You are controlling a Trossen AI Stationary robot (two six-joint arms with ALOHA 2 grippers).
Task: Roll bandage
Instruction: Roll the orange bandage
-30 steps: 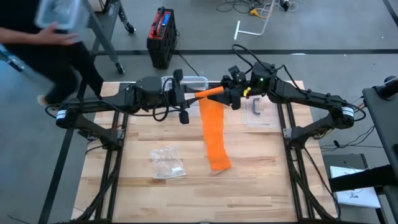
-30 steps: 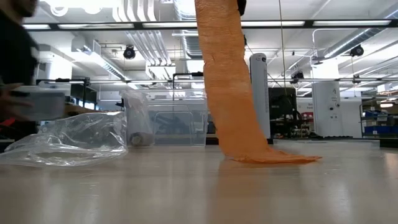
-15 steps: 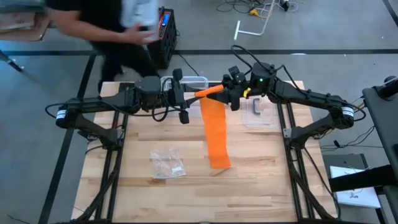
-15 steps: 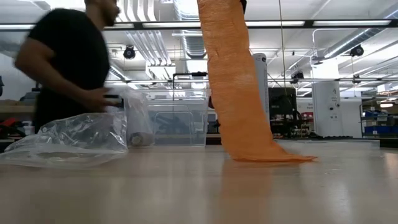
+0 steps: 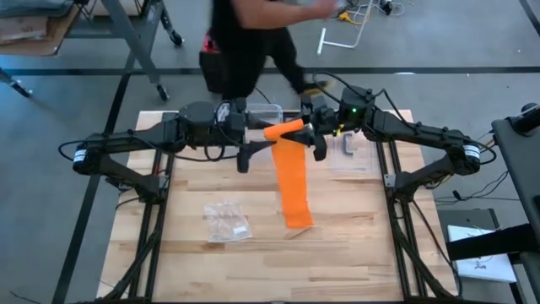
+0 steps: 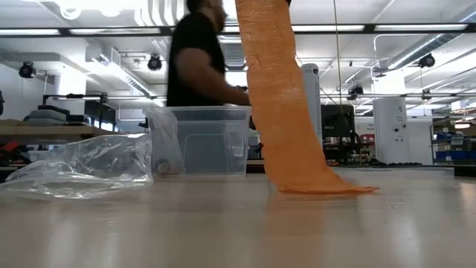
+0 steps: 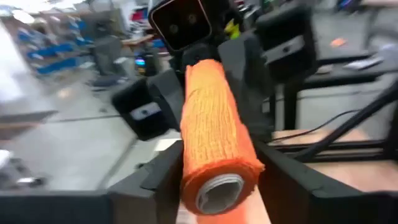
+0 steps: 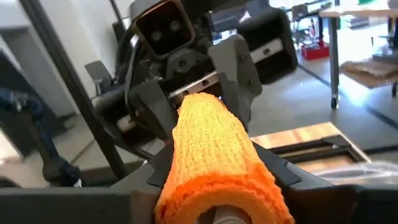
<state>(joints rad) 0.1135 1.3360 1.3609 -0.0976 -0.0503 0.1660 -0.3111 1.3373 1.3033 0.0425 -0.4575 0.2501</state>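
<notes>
High view: the orange bandage roll was gripped above the surface between left end effector and right end effector; its tail hung down to the surface.

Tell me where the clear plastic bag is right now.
In the high view the plastic bag lies on the table's near left part, left of the orange bandage's hanging tail.

One bandage, one bag, one bin
</notes>
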